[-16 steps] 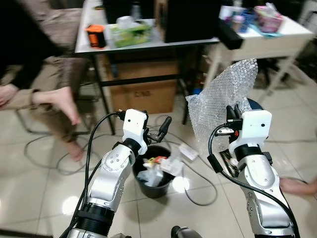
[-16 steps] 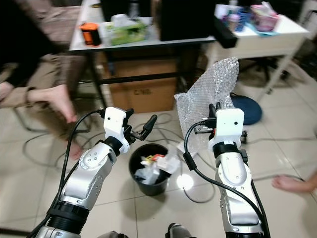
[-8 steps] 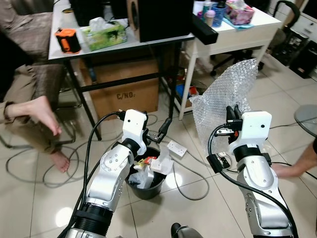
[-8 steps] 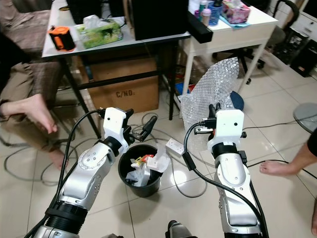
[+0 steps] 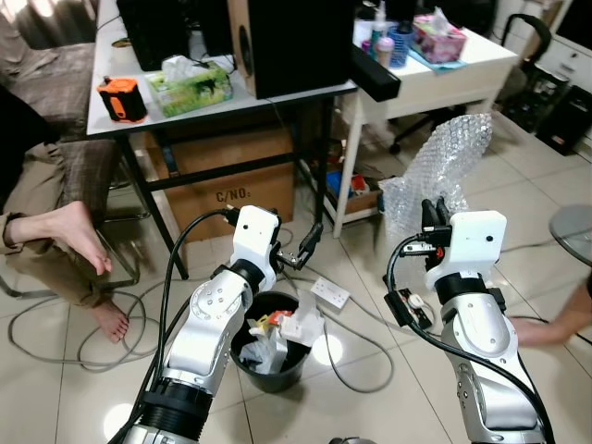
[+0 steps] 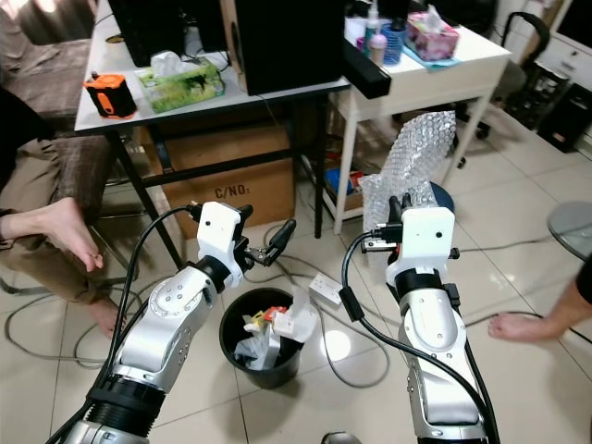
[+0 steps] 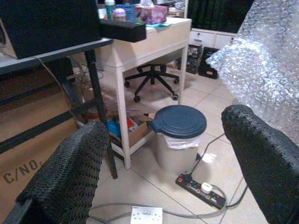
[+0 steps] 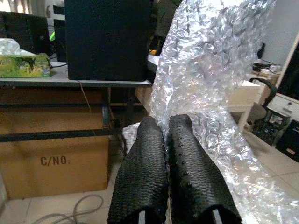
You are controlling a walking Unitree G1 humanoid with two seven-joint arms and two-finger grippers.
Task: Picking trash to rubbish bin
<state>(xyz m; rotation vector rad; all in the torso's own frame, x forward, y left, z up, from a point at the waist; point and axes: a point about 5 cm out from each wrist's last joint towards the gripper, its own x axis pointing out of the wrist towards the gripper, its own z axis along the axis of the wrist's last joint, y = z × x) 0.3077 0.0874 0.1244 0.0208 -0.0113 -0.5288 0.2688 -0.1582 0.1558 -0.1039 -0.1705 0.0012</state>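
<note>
My right gripper (image 5: 431, 209) is shut on a big sheet of clear bubble wrap (image 5: 442, 169) and holds it upright at chest height, right of the bin. In the right wrist view the two fingers (image 8: 149, 154) press together with the bubble wrap (image 8: 215, 70) rising behind them. A black rubbish bin (image 5: 277, 375) stands on the tiled floor between my arms, holding crumpled paper and wrappers (image 5: 277, 328). Above the bin's far rim my left gripper (image 5: 298, 248) hangs open with nothing between its fingers (image 7: 74, 163).
A black-framed table (image 5: 213, 97) with a tissue box, an orange tape measure and a speaker stands ahead, a cardboard box (image 5: 231, 185) beneath. A white desk (image 5: 435, 79) stands right. Power strip (image 5: 330, 292) and cables lie near the bin. Bare feet (image 5: 69, 231), blue-lidded bin (image 7: 177, 122).
The whole view has shifted as I moved, and the bin now sits lower and further left. The bubble wrap has folded narrower. Both grippers keep their states.
</note>
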